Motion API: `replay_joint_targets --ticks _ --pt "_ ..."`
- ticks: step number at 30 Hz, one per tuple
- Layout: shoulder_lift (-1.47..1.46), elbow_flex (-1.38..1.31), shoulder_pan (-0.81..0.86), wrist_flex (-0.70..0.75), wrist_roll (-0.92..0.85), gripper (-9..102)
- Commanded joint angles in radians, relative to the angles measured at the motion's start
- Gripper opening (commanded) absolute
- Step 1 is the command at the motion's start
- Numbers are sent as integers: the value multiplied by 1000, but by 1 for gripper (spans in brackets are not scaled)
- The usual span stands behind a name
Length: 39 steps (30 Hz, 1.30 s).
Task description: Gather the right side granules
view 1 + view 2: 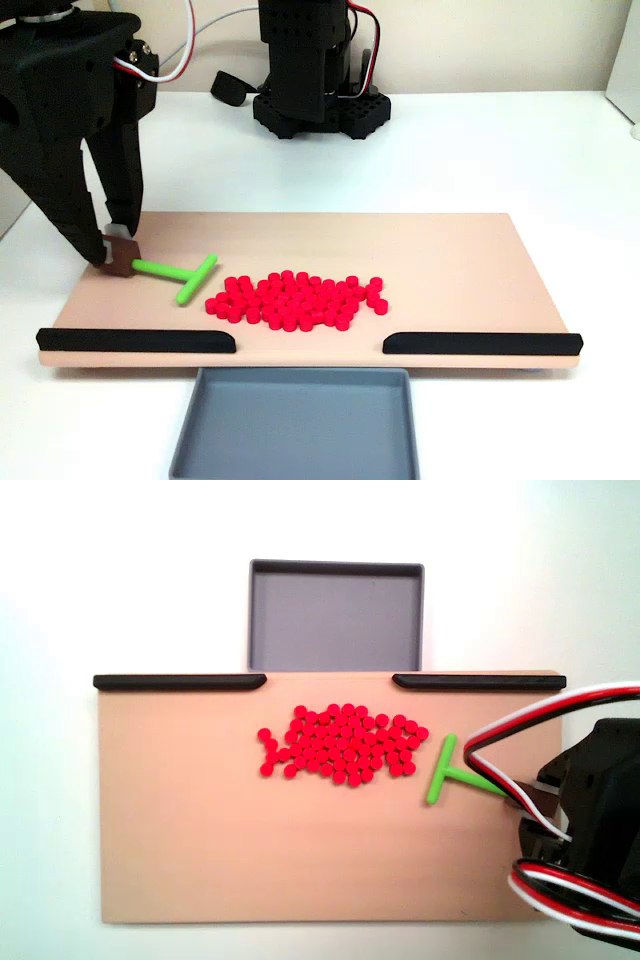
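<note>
I'm holding the green T-tool (180,273) by its stem end, claw (118,250) clenched on it at the board's (450,250) left edge in a fixed view. The granules (297,301) are sitting just past the crossbar, piled mid-board near the front rails, so I'm reckoning the push goes along the stem.

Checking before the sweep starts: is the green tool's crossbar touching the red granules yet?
Apart. In a fixed view a strip of bare board separates the green T-shaped tool from the nearest granules; the other fixed view shows that gap too.

Matte black arm (70,120) trailing red, white and black cables (560,715).
</note>
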Motion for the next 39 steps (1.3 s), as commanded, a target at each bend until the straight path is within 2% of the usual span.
replay_joint_targets --ticks 1,39 --pt "6 -34 -6 -2 -430 0" --pt "-55 -51 -17 -29 -390 0"
